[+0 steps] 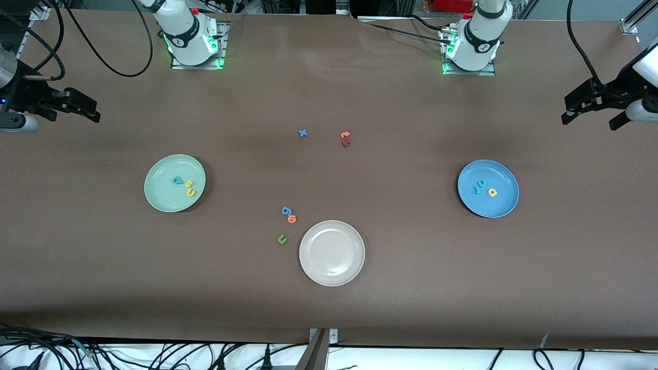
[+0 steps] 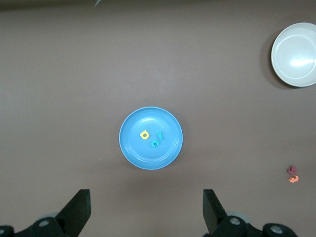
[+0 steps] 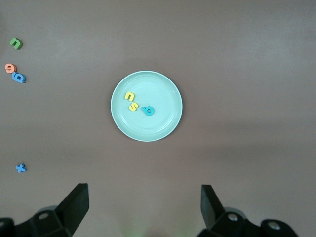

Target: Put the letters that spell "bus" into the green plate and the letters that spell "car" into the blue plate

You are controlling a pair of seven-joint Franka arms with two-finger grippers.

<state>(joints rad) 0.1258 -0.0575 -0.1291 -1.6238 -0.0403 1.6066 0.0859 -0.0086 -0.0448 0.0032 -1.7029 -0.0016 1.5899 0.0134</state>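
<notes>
The green plate lies toward the right arm's end of the table and holds the teal b, yellow s and yellow u. High above it, my right gripper hangs open and empty. The blue plate lies toward the left arm's end and holds the teal c, teal r and yellow a. My left gripper hangs open and empty high above that plate. Both arms are drawn back to the table's ends.
An empty cream-white plate lies nearest the front camera at mid-table. Beside it lie a blue g, an orange e and a dark green u. Farther back lie a blue x, an orange t and a dark red letter.
</notes>
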